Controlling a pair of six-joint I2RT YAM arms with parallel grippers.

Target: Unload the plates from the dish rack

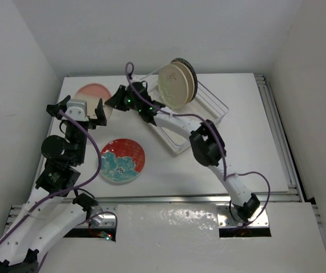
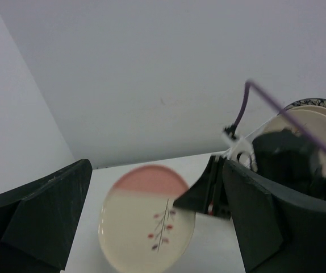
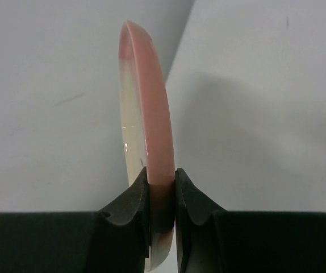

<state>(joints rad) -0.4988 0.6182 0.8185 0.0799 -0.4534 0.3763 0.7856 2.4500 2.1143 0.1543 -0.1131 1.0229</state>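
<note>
Nearest the bases, at about 7 o'clock on the surface (image 1: 208, 165), a red-and-teal floral plate (image 1: 122, 161) is seen lying flat, so one unloading is judged complete. Just beyond it, at 9 o'clock, the left end effector (image 1: 82, 105) is spread wide and holds nothing. At 10 o'clock a pink-and-cream plate (image 1: 92, 92) is gripped by its rim in the right end effector (image 3: 162, 187), which is closed narrowly on it. This plate is out of the rack but not yet released. Farthest, at 1 o'clock, the dish rack (image 1: 215, 102) holds upright plates (image 1: 174, 85), seemingly two cream and one dark-backed, left to be moved. Their exact count cannot be told, since they overlap. The rack's near end is covered by the right arm, and whether the gripped plate touches the surface cannot be made out.
</note>
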